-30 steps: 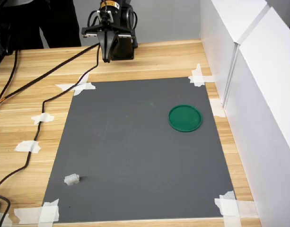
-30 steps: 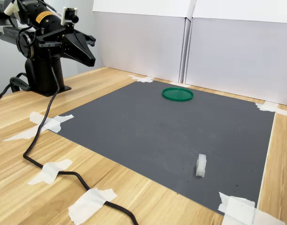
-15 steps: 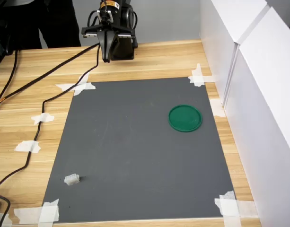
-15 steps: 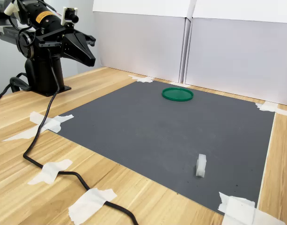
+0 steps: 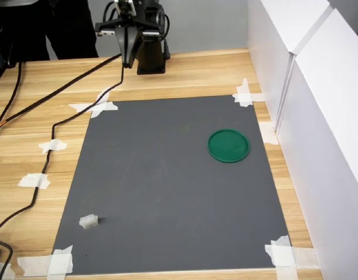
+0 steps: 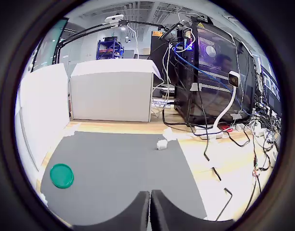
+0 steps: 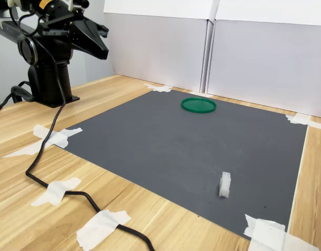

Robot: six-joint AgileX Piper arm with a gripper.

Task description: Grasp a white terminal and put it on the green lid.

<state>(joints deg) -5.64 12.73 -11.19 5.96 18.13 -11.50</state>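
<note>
the gripper point(image 5: 128, 63) hung high at the far edge, jaws pressed together and empty. the white terminal point(image 5: 89, 221) lay on the grey mat's point(image 5: 167, 192) near-left corner in the first exterior view, well apart from the green lid point(image 5: 228, 145). the reach seemed barely begun; next it needed to travel over, open and descend.

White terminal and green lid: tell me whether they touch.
Apart. The first exterior view shows the white terminal and green lid separated by bare gray mat.

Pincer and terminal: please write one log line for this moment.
pincer: shut, empty, raised near base | white terminal: on grey mat | green lid: bare
</note>
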